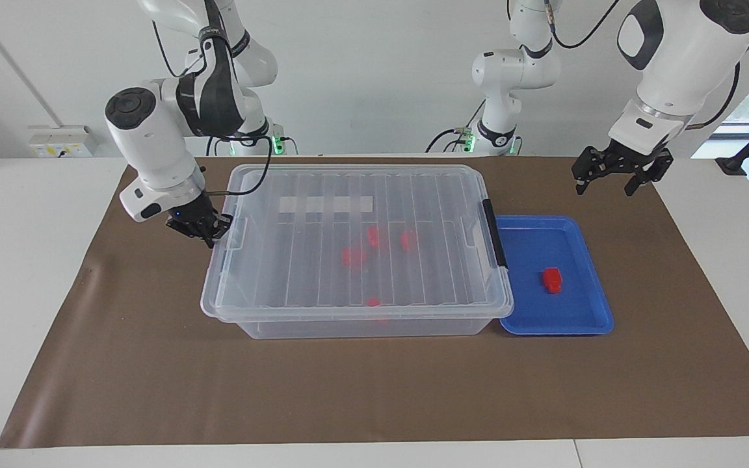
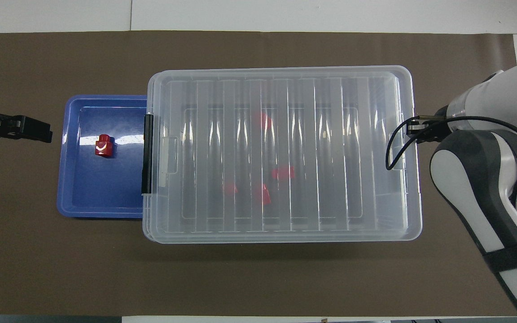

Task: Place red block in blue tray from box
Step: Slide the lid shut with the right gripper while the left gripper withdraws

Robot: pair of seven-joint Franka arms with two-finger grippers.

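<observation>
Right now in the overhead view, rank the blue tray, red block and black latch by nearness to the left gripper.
From the left gripper:
1. Blue tray, its rim closest.
2. Red block, in the tray.
3. Black latch, on the box end beside the tray.

- The box [image 1: 355, 260] stood mid-table, its lid [image 2: 281, 152] on it.
- The tray [image 1: 576, 318] lay touching the box, toward the left arm's end.
- One block [image 1: 551, 279] lay in the tray.

one box [image 1: 355, 312], one blue tray [image 1: 599, 324], perhaps five red blocks [image 1: 551, 279]
</observation>
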